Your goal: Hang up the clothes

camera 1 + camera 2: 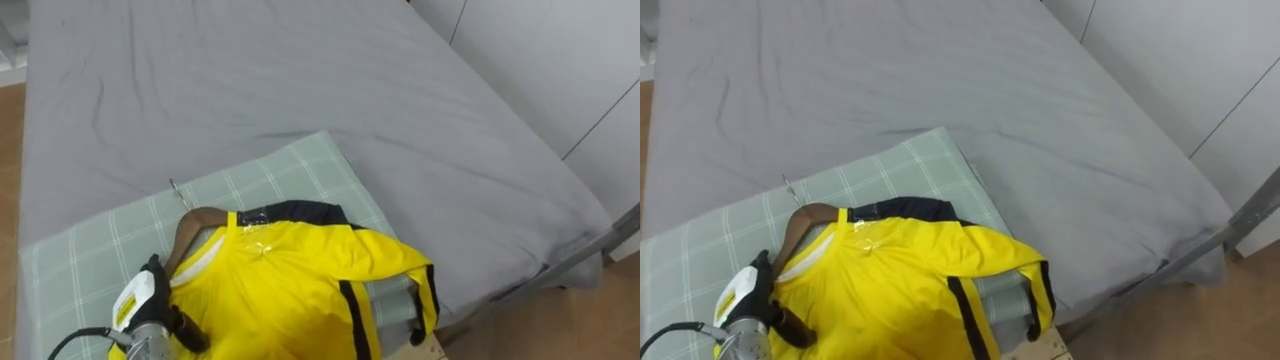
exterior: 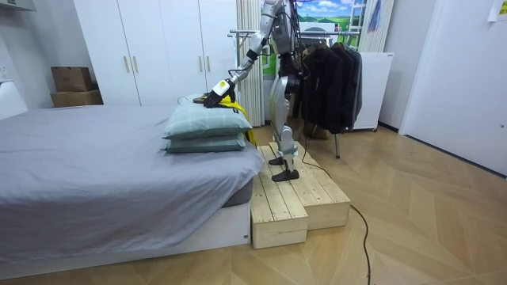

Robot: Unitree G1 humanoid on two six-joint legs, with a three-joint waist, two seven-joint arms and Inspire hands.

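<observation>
Grasp on hanger [image 1: 190,222], lower left of frame: the left hand [image 1: 150,300] is still open, not yet clamped on the wooden arm through the cloth. The lift is best made straight up, so that the yellow shirt [image 1: 290,290] is not dragged off across the pillow [image 1: 90,250]. Dark fingers [image 1: 187,332] are seen open at the shirt's shoulder, the collar just beside them. The shirt is spread on the pillow toward lower centre, at the bed [image 1: 300,80] edge.

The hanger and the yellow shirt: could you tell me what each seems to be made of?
The hanger: probably varnished wood, brown and smooth, with a thin metal hook. The yellow shirt: likely synthetic sports fabric, glossy with bright highlights.
</observation>
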